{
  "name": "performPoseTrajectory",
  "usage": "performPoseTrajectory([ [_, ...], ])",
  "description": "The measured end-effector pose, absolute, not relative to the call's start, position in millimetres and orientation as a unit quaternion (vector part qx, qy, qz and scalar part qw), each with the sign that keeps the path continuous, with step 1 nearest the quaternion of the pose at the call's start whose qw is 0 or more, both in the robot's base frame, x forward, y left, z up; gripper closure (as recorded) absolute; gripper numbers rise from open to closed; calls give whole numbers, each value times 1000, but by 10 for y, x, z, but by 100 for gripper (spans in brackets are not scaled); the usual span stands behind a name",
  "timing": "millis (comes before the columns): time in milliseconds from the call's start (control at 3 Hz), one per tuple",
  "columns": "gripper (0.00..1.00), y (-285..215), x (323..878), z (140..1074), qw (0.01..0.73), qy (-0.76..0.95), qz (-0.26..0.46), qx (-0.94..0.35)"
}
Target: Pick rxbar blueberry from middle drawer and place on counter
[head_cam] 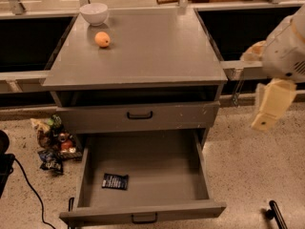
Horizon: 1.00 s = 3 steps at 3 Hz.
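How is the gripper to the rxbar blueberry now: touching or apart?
Apart. The camera view shows the gripper right of the middle drawer and the rxbar blueberry inside the open bottom drawer, a wide gap between.

Flat grey table point(157, 56) carried a white bowl point(93, 12) at its far left corner, an orange fruit point(102, 39) lay near the bowl, the pincer point(265, 120) hung beyond the table's right edge

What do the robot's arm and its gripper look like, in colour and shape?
The arm at the right edge has a rounded white casing with small dark vent slots. Below it, beside the cabinet, the gripper is a pale cream, blocky piece that narrows toward its tip. No cables or markings are visible.
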<state>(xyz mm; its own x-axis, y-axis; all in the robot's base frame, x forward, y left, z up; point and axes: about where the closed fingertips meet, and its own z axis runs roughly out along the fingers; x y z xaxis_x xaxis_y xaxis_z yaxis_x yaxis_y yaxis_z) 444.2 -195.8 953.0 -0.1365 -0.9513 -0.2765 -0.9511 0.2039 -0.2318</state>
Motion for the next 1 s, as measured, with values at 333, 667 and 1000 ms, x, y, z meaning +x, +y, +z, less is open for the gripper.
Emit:
performPoseTrajectory([
  [333, 0, -1632, 4507, 9045, 208, 718, 71, -661],
  [667, 0, -1308, 4539, 8620, 237, 691, 140, -669],
  [1000, 0, -969, 4553, 8284, 258, 671, 193, -668],
])
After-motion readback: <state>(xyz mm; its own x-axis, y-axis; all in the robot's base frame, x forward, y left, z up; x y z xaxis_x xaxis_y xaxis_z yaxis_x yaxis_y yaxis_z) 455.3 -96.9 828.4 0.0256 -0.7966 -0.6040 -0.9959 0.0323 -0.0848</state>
